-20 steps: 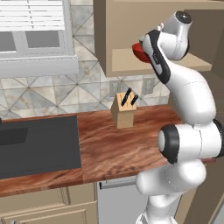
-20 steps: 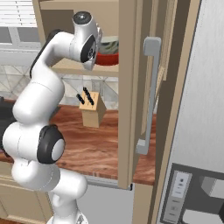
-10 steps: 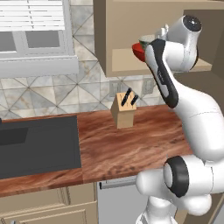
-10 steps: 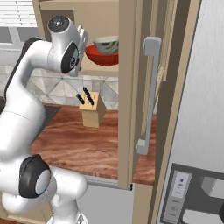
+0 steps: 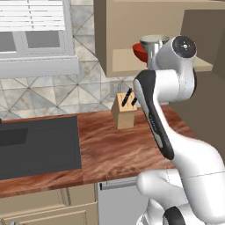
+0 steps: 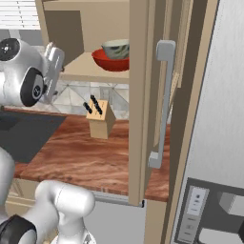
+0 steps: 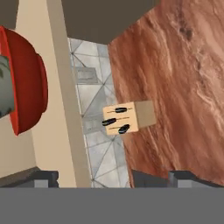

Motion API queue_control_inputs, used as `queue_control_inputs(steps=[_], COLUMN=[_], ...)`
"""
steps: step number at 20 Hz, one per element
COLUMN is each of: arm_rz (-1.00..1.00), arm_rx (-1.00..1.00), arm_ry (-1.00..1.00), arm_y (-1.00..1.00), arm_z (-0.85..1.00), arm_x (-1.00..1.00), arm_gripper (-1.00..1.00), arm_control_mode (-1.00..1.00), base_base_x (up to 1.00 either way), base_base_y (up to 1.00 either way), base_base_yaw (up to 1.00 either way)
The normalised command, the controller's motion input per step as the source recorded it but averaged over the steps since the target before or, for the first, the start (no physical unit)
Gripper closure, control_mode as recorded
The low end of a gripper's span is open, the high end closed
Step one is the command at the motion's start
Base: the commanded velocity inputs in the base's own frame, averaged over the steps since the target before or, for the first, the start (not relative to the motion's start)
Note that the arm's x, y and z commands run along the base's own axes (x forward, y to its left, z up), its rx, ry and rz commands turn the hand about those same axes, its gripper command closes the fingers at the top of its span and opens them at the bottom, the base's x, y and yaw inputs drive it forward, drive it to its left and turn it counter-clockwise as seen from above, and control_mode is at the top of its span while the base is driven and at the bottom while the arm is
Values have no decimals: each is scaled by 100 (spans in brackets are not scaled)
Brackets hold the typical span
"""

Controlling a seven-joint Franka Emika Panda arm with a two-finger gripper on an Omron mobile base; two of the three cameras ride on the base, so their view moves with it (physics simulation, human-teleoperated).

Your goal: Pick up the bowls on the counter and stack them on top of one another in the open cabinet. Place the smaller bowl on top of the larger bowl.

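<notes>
— Pulled back from the open cabinet (image 6: 86,28), hasn't it?
— Yes; smaller bowl (image 6: 116,48) sits inside the larger bowl (image 6: 108,61) near the shelf's front edge (stacking looks done). Jaws empty, parted.

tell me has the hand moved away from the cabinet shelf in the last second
Yes. In the right base view the hand has drawn back to the left, out from the red bowl on the shelf, and now sits clear of the cabinet.

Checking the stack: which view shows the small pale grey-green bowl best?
The right base view: the small pale grey-green bowl sits mostly in view inside the wide red bowl. The left base view shows just its rim behind the arm; the hand view cuts it off at the edge.
</notes>
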Motion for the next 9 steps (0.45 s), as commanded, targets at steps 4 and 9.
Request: queue_control_inputs(steps=[4,9], arm_rz=[-6,-5], arm_rx=[0,0], arm_ry=[0,8], arm_y=[51,34], arm_z=[-36,-56], arm_x=[-100,-53], arm_gripper=[-100,-100], arm_control_mode=[-100,-100], base_base_x=[0,0], base_base_y=[0,0], base_base_yaw=[0,0])
